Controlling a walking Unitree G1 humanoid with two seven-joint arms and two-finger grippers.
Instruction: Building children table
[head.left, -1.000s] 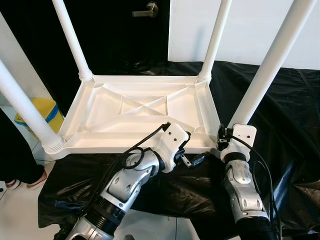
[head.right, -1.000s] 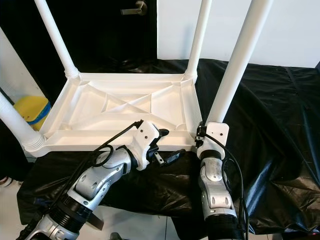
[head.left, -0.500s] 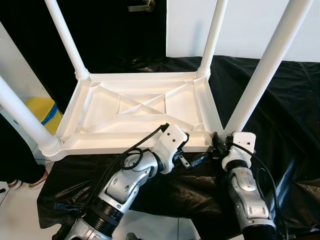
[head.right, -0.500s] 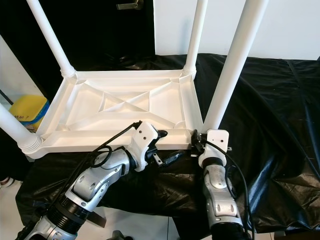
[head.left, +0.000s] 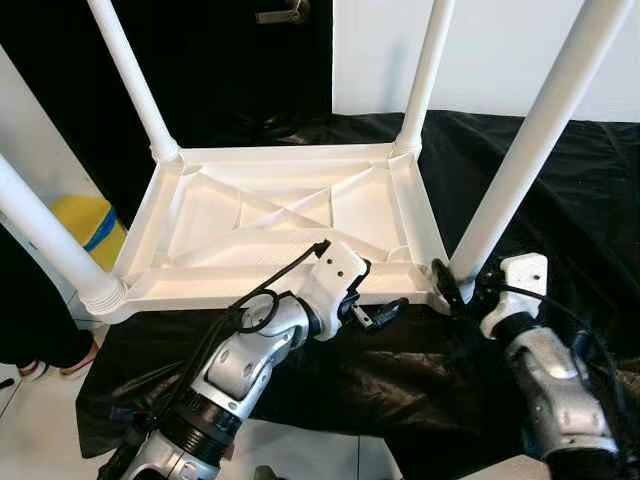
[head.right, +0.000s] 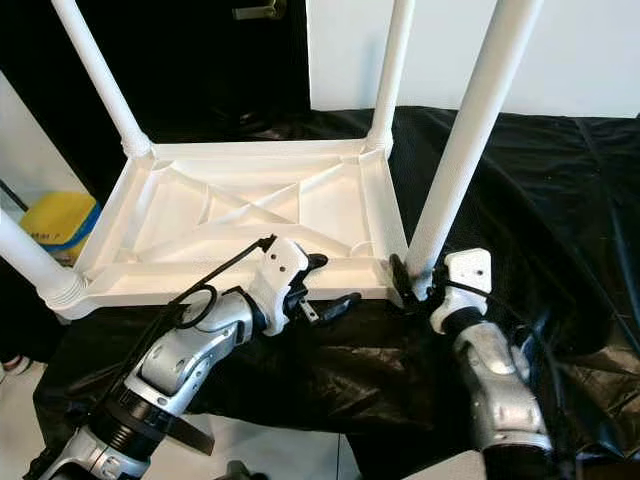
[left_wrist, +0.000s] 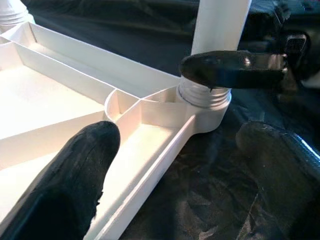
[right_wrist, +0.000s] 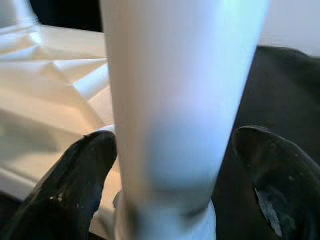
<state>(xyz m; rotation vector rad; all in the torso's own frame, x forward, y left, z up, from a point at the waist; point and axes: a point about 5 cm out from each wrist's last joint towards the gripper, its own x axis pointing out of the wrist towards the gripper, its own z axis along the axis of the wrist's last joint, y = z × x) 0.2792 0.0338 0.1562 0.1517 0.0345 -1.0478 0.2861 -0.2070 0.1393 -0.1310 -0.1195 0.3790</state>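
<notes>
The white plastic children's table (head.left: 290, 215) lies upside down on a black sheet, with its legs pointing up. The near right leg (head.left: 520, 150) stands in its corner socket (left_wrist: 202, 102). My right gripper (head.left: 462, 285) is open, with one black finger on each side of that leg's base (right_wrist: 170, 150). My left gripper (head.left: 365, 305) is open and straddles the table's near rim (left_wrist: 150, 165) just left of that corner. One of its fingers (left_wrist: 75, 185) is over the inside of the tray, the other (left_wrist: 280, 165) over the sheet.
The black sheet (head.left: 560, 200) covers the low support and hangs over its front edge. A yellow container with a blue stripe (head.left: 85, 225) sits on the floor at the left. A person's dark-clothed leg (head.left: 25, 320) is at the left edge. A dark door with a handle (head.left: 285, 12) is behind.
My right forearm has swung out to the right, while its gripper stays at the near right leg's base. My left gripper has shifted slightly left along the rim.
</notes>
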